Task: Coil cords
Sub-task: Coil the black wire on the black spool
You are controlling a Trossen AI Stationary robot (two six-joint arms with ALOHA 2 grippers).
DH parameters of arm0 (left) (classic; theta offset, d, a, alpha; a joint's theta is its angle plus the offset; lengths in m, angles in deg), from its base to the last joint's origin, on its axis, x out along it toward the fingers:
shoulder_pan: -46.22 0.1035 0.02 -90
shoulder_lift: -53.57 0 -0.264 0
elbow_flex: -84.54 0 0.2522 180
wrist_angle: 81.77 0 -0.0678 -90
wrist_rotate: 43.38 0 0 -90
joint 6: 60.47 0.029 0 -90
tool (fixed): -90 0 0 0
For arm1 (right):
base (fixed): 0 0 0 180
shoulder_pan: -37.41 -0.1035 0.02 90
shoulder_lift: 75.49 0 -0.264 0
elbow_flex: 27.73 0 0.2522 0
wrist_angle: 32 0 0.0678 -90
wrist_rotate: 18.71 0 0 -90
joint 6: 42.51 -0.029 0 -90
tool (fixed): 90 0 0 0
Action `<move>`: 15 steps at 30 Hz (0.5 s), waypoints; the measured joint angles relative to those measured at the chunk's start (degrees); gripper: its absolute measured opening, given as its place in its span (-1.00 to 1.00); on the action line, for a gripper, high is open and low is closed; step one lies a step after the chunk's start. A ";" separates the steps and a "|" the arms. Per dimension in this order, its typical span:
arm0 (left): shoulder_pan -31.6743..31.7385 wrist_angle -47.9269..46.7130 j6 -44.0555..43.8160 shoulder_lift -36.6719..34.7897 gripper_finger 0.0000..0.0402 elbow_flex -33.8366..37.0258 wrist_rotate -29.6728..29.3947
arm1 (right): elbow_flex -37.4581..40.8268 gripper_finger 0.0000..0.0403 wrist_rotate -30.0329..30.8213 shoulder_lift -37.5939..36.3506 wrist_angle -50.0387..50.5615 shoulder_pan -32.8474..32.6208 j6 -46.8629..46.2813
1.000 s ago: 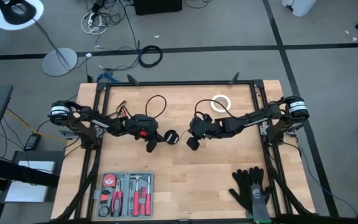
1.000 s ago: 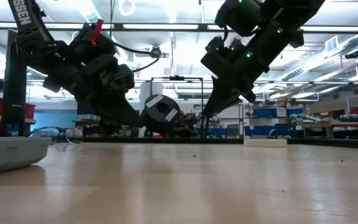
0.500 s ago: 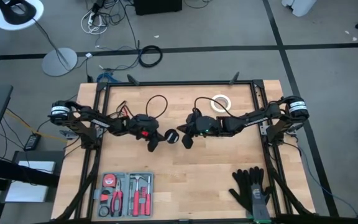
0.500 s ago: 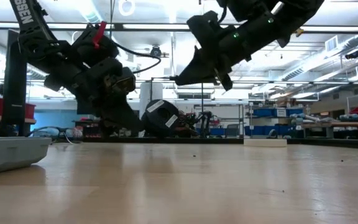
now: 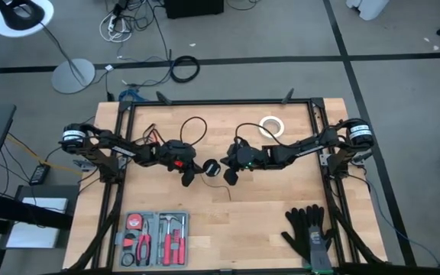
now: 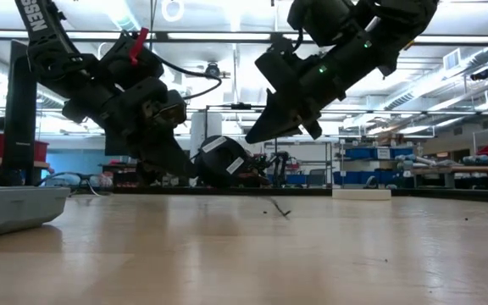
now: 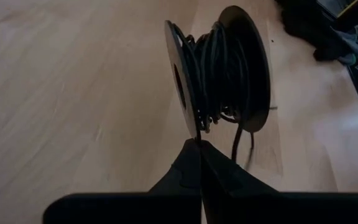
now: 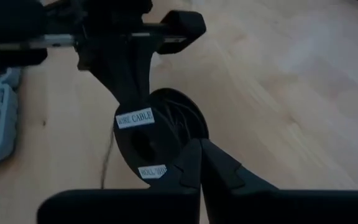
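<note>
One cord, look: very thin black cord (image 7: 225, 59), most turns wound tight on a small round black puck (image 5: 211, 167) with two flat flanges; white labels on one flange face in right wrist view.
Loose part: short tail hangs off the puck, tip touching the bench (image 5: 281, 198) just below it in the high view (image 6: 278, 208). Thin loop (image 5: 193, 122) lies above the left arm, upper centre of bench; can't tell if it joins.
Where: puck at bench centre, between both pincers, held on edge, raised off the wood in low view.
Left pincer (image 7: 199, 144): clenched on the rim of one flange, fingers meeting at its edge.
Right pincer (image 5: 230, 174): just right of puck, fingers pressed together; can't tell whether a strand sits between them.
Handling (judged): puck light and rigid, prob. slick plastic; rim pinch could let it swivel. Cord limp, springy, likely to unwind or snag if slack.
Where to grip (judged): puck by flange rim or through hub; cord near the tail, close to the puck, w/ light tension.
Not task: white tape ring (image 5: 271, 126), upper right of bench.
</note>
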 joint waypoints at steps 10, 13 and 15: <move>0.00 0.06 0.56 0.00 -1.00 0.01 0.07 | 0.00 -0.73 -3.73 0.71 -1.06 0.31 3.53; 0.00 0.28 0.57 0.00 -1.00 0.01 0.09 | 0.00 -0.65 -4.87 2.84 -3.45 0.29 3.71; 0.00 0.37 0.57 0.00 -1.00 0.01 0.11 | 0.00 -0.60 -6.01 4.27 -6.08 0.36 3.74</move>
